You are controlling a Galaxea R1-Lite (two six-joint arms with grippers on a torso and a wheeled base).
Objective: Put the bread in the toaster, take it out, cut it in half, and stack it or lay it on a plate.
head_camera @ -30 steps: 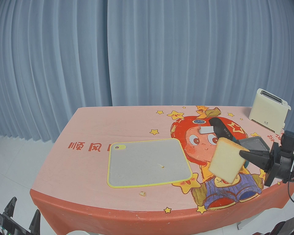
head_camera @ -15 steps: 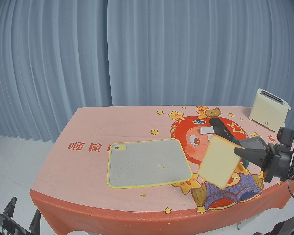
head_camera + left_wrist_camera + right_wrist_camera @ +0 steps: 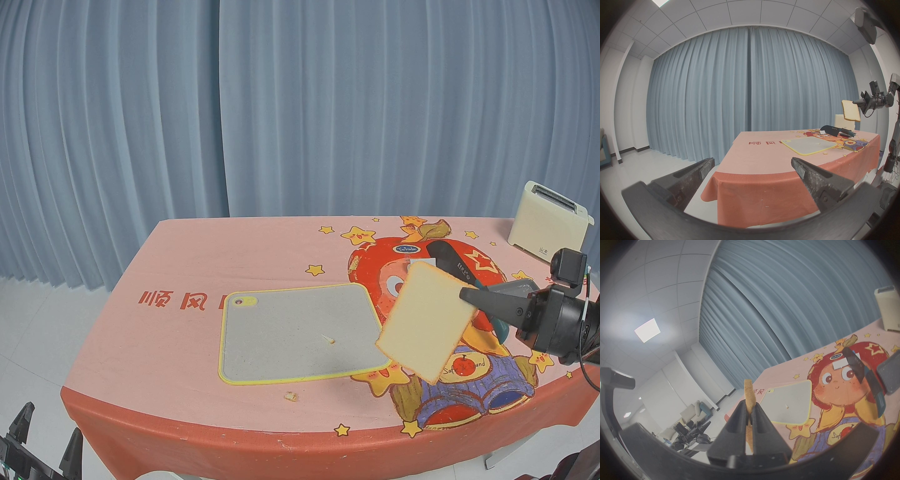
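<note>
right gripper: right gripper (image 3: pixel 465 294) clamped narrow on one edge of the bread, out over the right part of the table
bread: bread (image 3: pixel 425 330) is a whole slice, uncut, held in the air and tilted, its lower corner just over the right edge of the cutting board; touches nothing but the fingers
left gripper: left gripper (image 3: pixel 752 161) spread wide, holding nothing, low and off the near left corner of the table
cutting board: cutting board (image 3: pixel 300 331) is grey with a yellow rim, lies flat mid-table, one crumb (image 3: pixel 329 339) on it
toaster: toaster (image 3: pixel 549 228) sits at the far right corner, well apart from the bread; slot contents too small to tell
knife: knife (image 3: pixel 455 262) has a dark blade, lies right of the board, untouched
plate: plate (image 3: pixel 522 289) is a dark tray just beside the knife, partly behind the right arm, nothing seen in it
table: table (image 3: pixel 219 250) has a pink printed cloth, with a loose crumb (image 3: pixel 290 395) near the front edge
done so far: toasting probably over, judging by the bread being away from the toaster and close to the board; colour does not confirm it
left to do: lay slice on board, take knife, cut in half, move halves to plate
</note>
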